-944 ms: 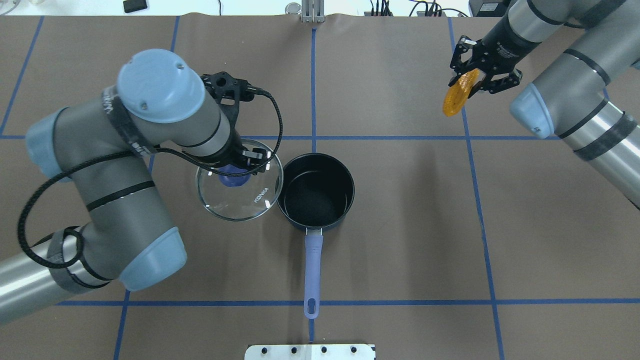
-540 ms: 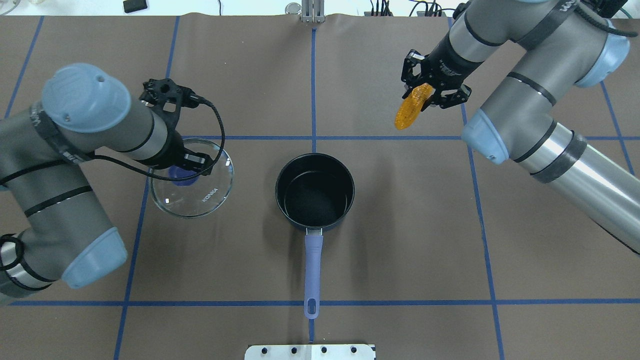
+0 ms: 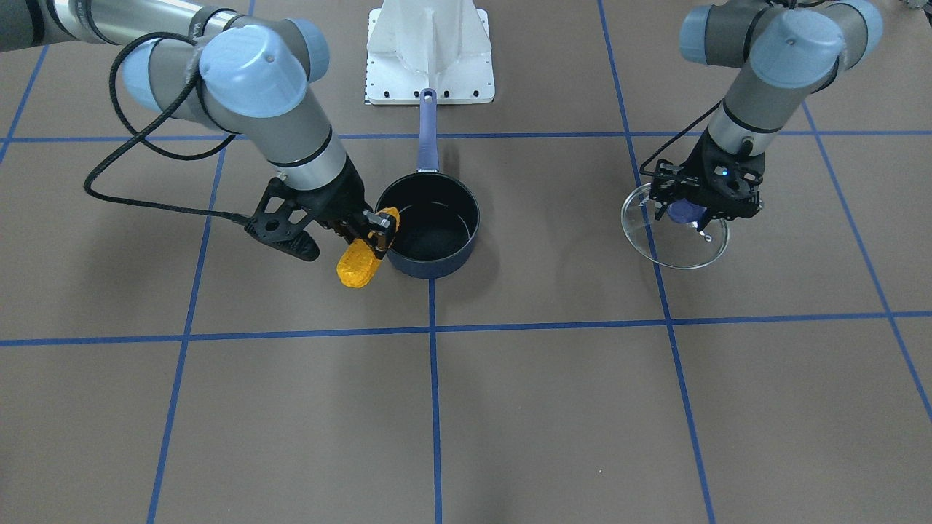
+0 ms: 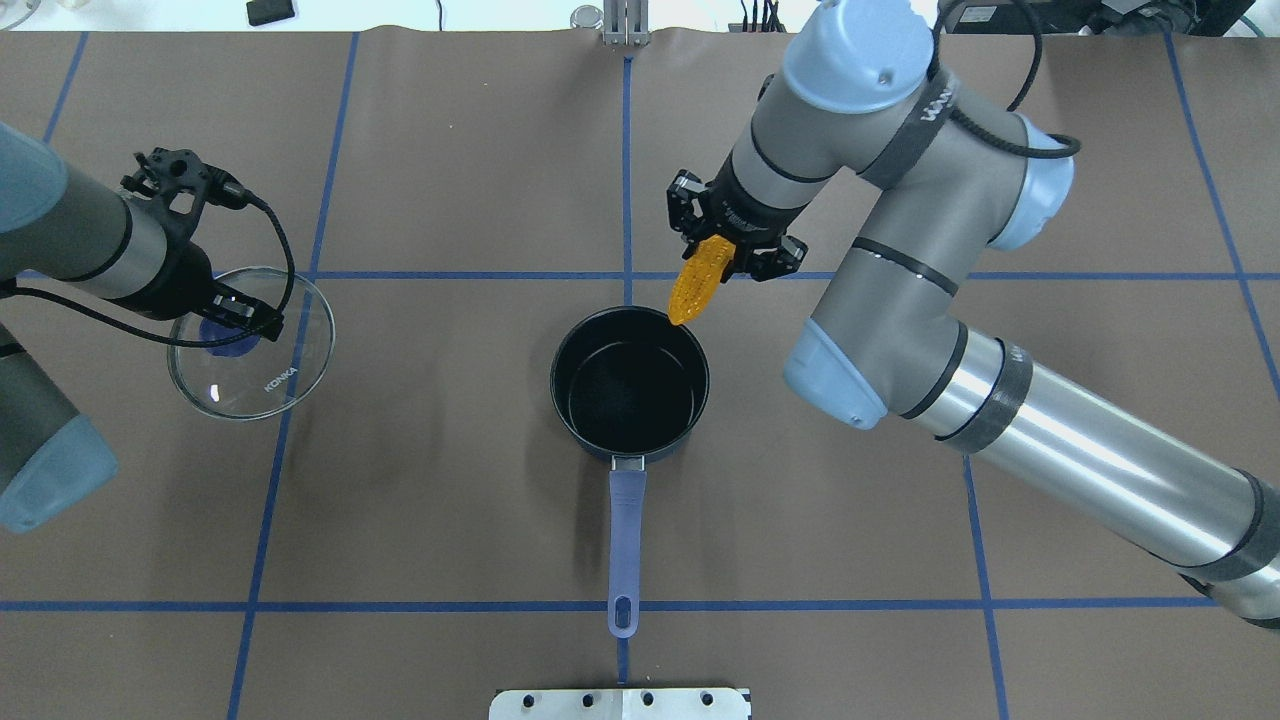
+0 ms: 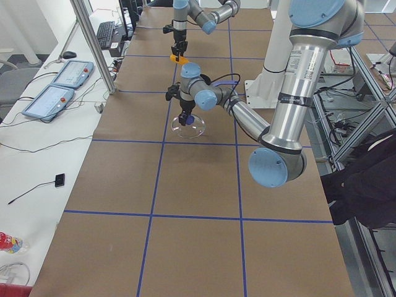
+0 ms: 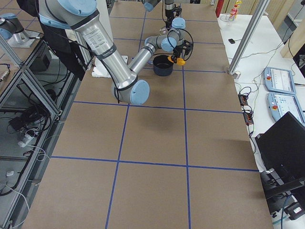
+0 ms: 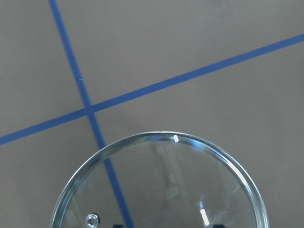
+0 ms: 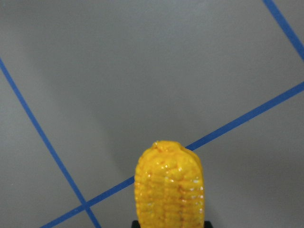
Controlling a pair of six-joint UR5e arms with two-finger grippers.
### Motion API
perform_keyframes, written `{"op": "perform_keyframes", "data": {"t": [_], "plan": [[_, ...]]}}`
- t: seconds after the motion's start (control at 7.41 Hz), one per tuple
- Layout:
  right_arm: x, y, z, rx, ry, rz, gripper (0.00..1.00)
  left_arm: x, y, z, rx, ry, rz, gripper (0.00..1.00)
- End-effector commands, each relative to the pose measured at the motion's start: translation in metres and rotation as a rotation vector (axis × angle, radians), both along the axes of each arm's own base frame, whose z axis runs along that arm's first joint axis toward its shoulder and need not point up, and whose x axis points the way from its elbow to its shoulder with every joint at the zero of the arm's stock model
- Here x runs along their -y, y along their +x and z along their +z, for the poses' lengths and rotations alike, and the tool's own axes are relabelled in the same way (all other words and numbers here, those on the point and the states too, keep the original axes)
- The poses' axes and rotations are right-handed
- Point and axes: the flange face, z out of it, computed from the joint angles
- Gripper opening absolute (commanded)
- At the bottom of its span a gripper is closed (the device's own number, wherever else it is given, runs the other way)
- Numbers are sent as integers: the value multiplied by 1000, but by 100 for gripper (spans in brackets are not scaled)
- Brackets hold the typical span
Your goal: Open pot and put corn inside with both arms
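The black pot point(image 4: 625, 395) stands open at the table's middle, empty, its purple handle point(image 4: 626, 540) pointing at the robot's base. My right gripper point(image 4: 722, 255) is shut on the orange-yellow corn point(image 4: 695, 285), which is held roughly level just above the pot's far rim. In the front view the corn point(image 3: 360, 263) hangs beside the pot wall point(image 3: 429, 266); the right wrist view shows the corn point(image 8: 169, 187) over bare table. My left gripper point(image 4: 228, 322) is shut on the blue knob of the glass lid point(image 4: 270, 375), far left of the pot. The lid point(image 7: 161, 185) fills the left wrist view's bottom.
The white base block point(image 4: 620, 703) sits at the near edge, behind the pot handle. Blue tape lines point(image 4: 800, 275) grid the brown table. A small black object point(image 4: 271, 11) lies past the far edge. A side bench with tablets point(image 5: 65, 74) runs along the far side.
My left arm has carried the lid further left, away from the pot. My right arm has swung the corn left and nearer, from the far right to the pot's far rim.
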Motion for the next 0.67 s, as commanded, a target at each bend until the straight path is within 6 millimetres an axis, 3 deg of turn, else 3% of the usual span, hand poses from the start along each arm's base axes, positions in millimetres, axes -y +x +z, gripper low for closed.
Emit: {"op": "perform_keyframes", "data": {"t": [0.0,0.13,0.54], "plan": [[-29,-29,-34,-20,10,-20,47,15,-32,88,-60,16,19,49],[-45,-46,-34,-34,30,-30,47,18,-37,116,-89,5,38,49],[-85,-87,-21,-85,72,-54,47,8,-65,136,-115,-37,37,50]]}}
